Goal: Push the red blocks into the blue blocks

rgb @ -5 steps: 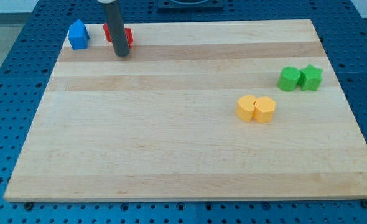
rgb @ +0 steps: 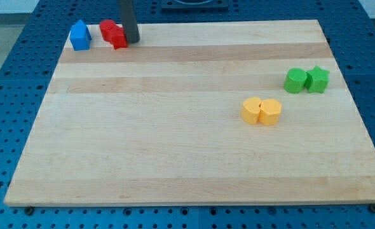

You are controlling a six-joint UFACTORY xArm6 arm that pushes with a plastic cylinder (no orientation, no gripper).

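Observation:
Two red blocks (rgb: 113, 33) sit together at the view's top left of the wooden board (rgb: 175, 146); their shapes are hard to make out. Two blue blocks (rgb: 80, 35), one close behind the other, stand just to their left with a small gap between. My tip (rgb: 133, 41) is at the right edge of the red blocks, touching or nearly touching them. The dark rod rises from it out of the view's top.
Two yellow blocks (rgb: 262, 111) sit side by side right of the board's middle. A green round block (rgb: 295, 81) and a green star-shaped block (rgb: 318, 79) sit together near the right edge. A blue perforated table surrounds the board.
My tip has moved from in front of the red blocks to their right side and towards the view's top. The red blocks now show fully and lie slightly further left.

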